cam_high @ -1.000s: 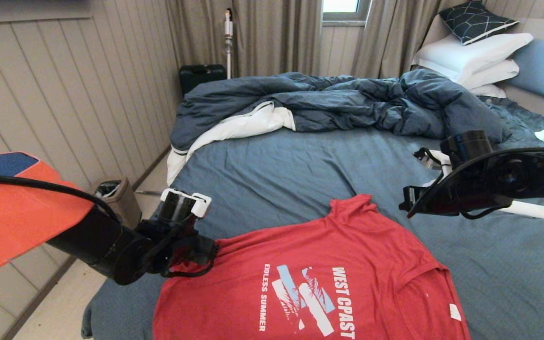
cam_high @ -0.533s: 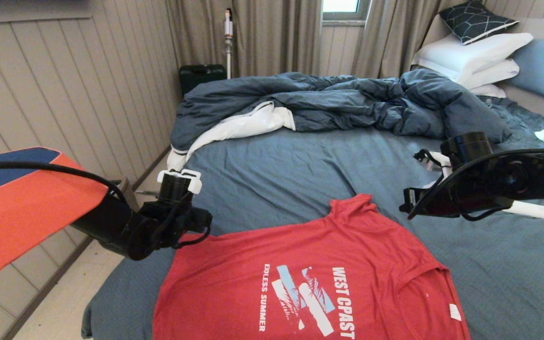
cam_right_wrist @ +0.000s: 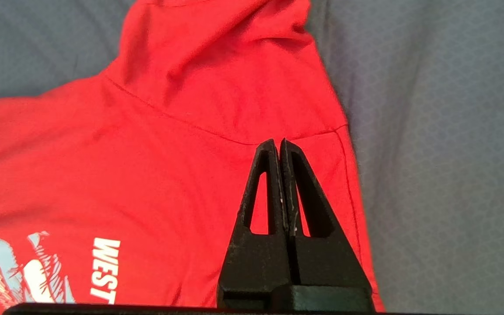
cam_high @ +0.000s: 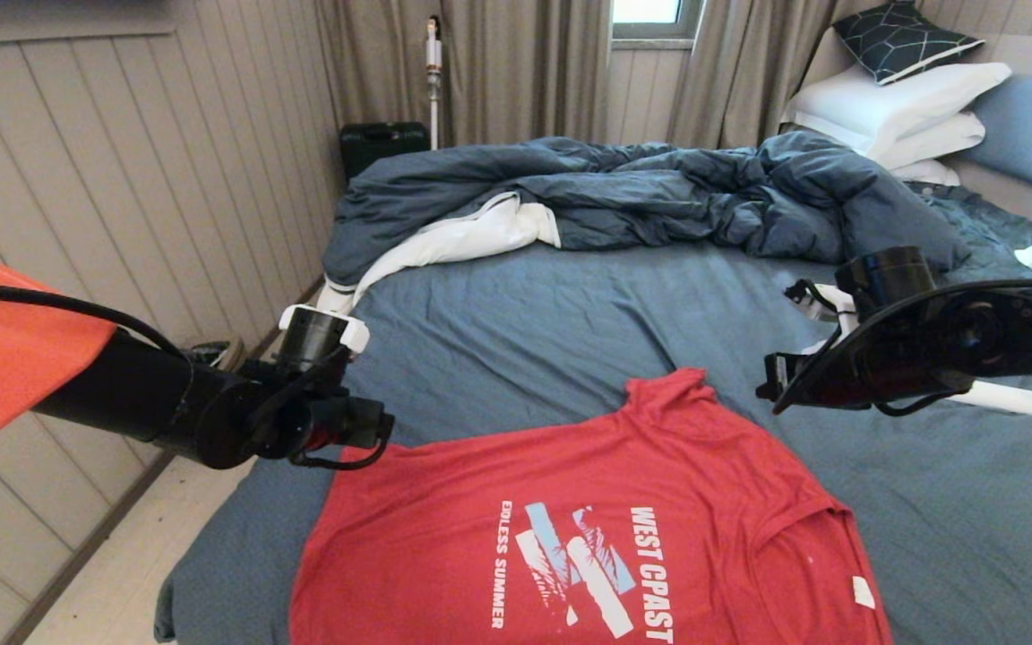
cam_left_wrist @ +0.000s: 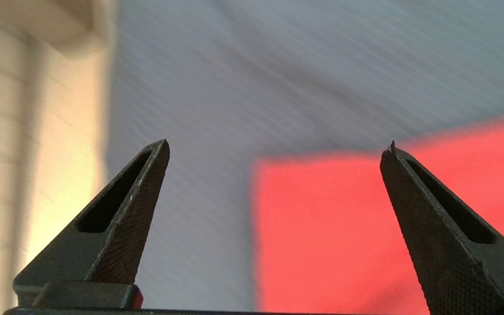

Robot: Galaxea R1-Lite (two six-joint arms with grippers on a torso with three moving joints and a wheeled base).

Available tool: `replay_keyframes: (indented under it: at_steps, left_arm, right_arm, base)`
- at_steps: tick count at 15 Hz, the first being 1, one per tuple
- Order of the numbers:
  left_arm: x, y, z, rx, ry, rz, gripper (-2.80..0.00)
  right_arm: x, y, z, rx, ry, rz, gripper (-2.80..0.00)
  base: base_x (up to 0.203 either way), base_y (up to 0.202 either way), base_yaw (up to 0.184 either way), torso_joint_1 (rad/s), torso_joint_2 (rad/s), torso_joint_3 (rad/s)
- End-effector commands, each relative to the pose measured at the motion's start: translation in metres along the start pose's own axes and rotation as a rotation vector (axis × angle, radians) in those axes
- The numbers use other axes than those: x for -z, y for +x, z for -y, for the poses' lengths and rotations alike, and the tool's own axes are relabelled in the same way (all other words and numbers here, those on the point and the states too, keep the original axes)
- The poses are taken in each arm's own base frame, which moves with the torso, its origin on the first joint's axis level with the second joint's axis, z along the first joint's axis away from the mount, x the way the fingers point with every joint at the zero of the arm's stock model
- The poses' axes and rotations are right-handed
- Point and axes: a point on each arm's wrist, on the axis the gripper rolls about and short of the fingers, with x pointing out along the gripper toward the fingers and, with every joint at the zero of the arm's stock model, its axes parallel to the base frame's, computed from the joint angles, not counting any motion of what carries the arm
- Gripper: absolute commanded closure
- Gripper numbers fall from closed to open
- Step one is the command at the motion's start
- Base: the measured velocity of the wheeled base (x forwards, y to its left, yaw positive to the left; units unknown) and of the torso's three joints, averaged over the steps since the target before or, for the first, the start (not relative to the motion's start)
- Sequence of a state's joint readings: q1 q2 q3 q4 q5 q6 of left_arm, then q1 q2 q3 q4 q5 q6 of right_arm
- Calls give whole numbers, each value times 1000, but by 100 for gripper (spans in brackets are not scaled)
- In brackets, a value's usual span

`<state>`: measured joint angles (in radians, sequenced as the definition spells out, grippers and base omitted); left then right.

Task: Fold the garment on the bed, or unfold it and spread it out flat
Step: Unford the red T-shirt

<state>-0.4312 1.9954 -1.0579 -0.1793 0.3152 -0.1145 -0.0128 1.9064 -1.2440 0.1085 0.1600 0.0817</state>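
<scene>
Pale panelled walls and grey-brown curtains enclose a bedroom whose bed carries a slate-blue sheet. At its far side lies a rumpled dark blue duvet with a white lining showing at one edge; white pillows and a dark patterned cushion are stacked against the light blue headboard. On the floor by the far wall stands a dark case, with a stick vacuum upright beside it. The T-shirt, red with white lettering and a striped chest print, lies spread print-side up on the near part of the sheet, one sleeve pointing toward the duvet, a small white neck label visible at the collar. The left gripper hangs above the bed's left side, just beside the shirt's hem corner. Its fingers are spread wide apart with nothing between them; the wrist view shows sheet and the red corner beyond the tips, which are clear of the fabric. The right gripper hangs above the shirt's far sleeve and shoulder seam. Its fingers are pressed together with no gap and no cloth pinched between them. The tips are clear of the fabric. A white object lies on the sheet partly hidden behind the right arm; its nature cannot be determined.
</scene>
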Motion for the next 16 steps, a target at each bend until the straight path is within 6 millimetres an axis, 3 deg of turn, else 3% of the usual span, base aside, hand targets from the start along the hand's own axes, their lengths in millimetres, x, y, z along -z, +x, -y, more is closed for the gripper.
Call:
replay_keyframes:
  at_steps: [1, 3, 5, 12, 13, 16]
  left_arm:
    - [-5, -23, -1, 41, -28, -133, -280]
    - [-7, -32, 2, 151, -98, -283, -280]
    - [1, -20, 6, 158, -107, -334, -280]
    - [1, -21, 5, 155, -152, -345, -280]
    - [1, -21, 4, 154, -155, -346, 0]
    - [-9, -34, -5, 154, -187, -300, 0]
  right_arm:
    - [-2, 0, 1, 3, 0, 6, 0]
    - [-4, 5, 5, 8, 6, 3, 0]
    - [-3, 14, 11, 19, 16, -11, 0]
    - [-4, 19, 17, 30, 19, -17, 0]
    - [-3, 20, 18, 32, 21, -20, 0]
    - [-3, 20, 18, 31, 18, -20, 0]
  base:
    - [0, 0, 0, 0, 0, 0]
    - [0, 0, 0, 0, 0, 0]
    - [0, 0, 0, 0, 0, 0]
    - [0, 0, 0, 0, 0, 0]
    - [0, 0, 0, 0, 0, 0]
    - [0, 0, 0, 0, 0, 0]
